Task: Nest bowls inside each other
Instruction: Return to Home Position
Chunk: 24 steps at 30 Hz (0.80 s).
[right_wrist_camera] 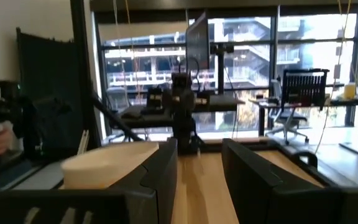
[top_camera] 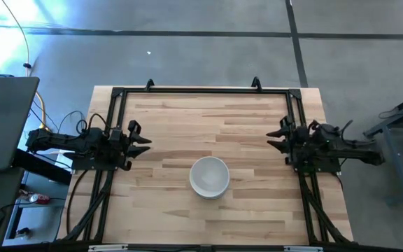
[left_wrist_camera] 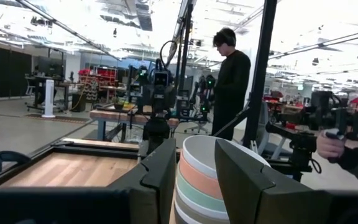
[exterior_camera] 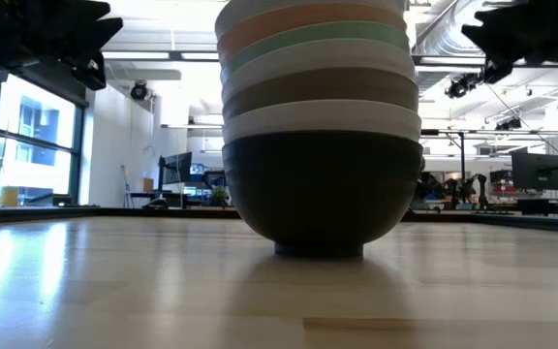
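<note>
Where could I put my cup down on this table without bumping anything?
Bare table stretches between the left gripper and the right gripper, up to the black frame. Both sides of the stack of bowls are free too. Only the stack's spot is crowded.

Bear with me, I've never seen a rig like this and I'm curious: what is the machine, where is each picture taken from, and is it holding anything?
It is a robot with two dark arms, one at each side of a wooden table. One picture looks straight down from above. One looks level across the tabletop. The other two come from cameras on each arm's wrist, looking out past that arm's own two fingers. On the table stands one stack of bowls, seven nested together: black at the bottom, then white, grey, white, green, orange, and white on top. The left gripper and right gripper are both open and hold nothing. They sit apart from the stack, at the table's sides.
</note>
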Each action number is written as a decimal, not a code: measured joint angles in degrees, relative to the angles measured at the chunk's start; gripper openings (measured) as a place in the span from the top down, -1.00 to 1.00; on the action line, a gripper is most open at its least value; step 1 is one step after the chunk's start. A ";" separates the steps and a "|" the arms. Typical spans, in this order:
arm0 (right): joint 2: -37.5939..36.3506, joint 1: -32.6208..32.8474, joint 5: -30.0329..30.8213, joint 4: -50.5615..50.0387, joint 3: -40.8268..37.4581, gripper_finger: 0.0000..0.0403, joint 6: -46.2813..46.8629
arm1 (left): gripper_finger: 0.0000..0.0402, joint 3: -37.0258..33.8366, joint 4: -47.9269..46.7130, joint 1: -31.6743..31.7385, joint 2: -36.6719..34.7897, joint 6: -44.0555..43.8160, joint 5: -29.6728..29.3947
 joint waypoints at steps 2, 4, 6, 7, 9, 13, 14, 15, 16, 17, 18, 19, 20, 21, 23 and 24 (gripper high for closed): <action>0.00 0.00 0.01 -0.25 -0.97 0.41 0.02 | 0.50 0.00 0.00 -0.01 0.00 -0.03 0.01; 0.00 0.00 -0.01 -0.03 -1.93 0.41 0.29 | 0.50 0.00 0.00 -0.02 0.00 -0.20 0.17; 0.00 0.00 -0.03 0.06 -3.03 0.41 0.97 | 0.50 0.00 -0.07 -0.02 0.00 -0.13 0.24; 0.00 0.00 -0.03 -0.07 -3.62 0.41 1.04 | 0.50 0.00 -0.25 -0.01 0.00 -0.12 0.24; 0.00 0.00 -0.03 -0.20 -4.63 0.41 1.05 | 0.50 0.00 -0.94 -0.02 0.00 -0.02 0.24; 0.00 0.00 0.01 1.30 -6.82 0.41 0.92 | 0.50 0.00 -2.51 -0.01 -0.01 -0.17 0.26; -0.02 0.00 0.03 1.24 -7.04 0.41 0.90 | 0.50 0.00 -2.73 -0.02 0.00 -0.27 0.27; -0.01 0.00 0.03 1.02 -7.04 0.41 0.89 | 0.50 0.00 -2.83 -0.01 0.00 -0.62 0.28; -0.02 0.00 0.03 0.60 -7.04 0.41 0.93 | 0.50 0.00 -2.83 0.00 -0.01 -1.01 0.28; -0.02 0.00 0.03 0.57 -7.04 0.41 0.91 | 0.50 0.00 -2.82 0.00 -0.02 -1.08 0.29; -0.02 0.00 0.06 0.54 -7.04 0.41 0.71 | 0.50 0.00 -2.82 0.00 0.00 -1.07 0.33; -0.02 0.00 0.06 0.52 -7.04 0.41 0.34 | 0.50 0.00 -2.84 -0.01 0.00 -1.07 0.37; -0.02 0.00 0.06 0.45 -7.04 0.41 -0.03 | 0.50 0.00 -2.85 0.00 -0.02 -1.07 0.36; -0.02 0.00 0.06 0.11 -7.04 0.41 -0.23 | 0.50 0.00 -3.02 -0.02 0.00 -1.00 0.37; -0.02 0.00 0.06 -1.39 -7.04 0.41 -0.24 | 0.50 0.00 -3.85 -0.01 0.00 -0.59 0.37; -0.02 0.00 0.09 -2.24 -7.04 0.41 -0.24 | 0.50 0.00 -4.29 -0.01 0.00 -0.61 0.37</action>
